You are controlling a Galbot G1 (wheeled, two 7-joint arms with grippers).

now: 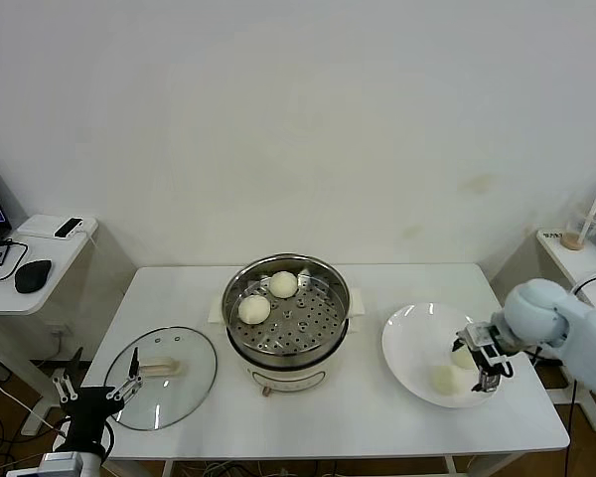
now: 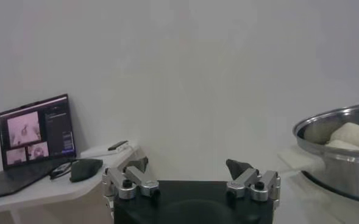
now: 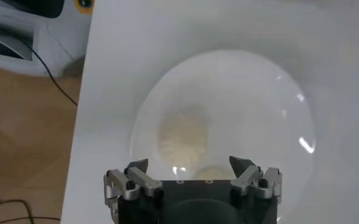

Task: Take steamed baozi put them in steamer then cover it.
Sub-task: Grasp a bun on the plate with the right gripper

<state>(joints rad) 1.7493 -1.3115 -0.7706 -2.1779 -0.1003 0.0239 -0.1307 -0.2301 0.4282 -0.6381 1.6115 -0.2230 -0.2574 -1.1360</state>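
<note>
Right gripper over the plate, jaws wide and empty; two baozi in, two left to move.

Right gripper (image 1: 483,364) hovers at the right side of the white plate (image 1: 412,333), straddling one of two steamed baozi (image 1: 443,379) there. Two more sit far-left on the steamer (image 1: 286,316) tray. Buns look soft, light, easily dented: I'd pinch low across the widest part, gently. Cover (image 1: 162,377) lies flat, near left of the steamer; glass, likely heavy and slippery, so take the centre handle. Left gripper (image 1: 104,395) parked by it, wide, empty.
</note>
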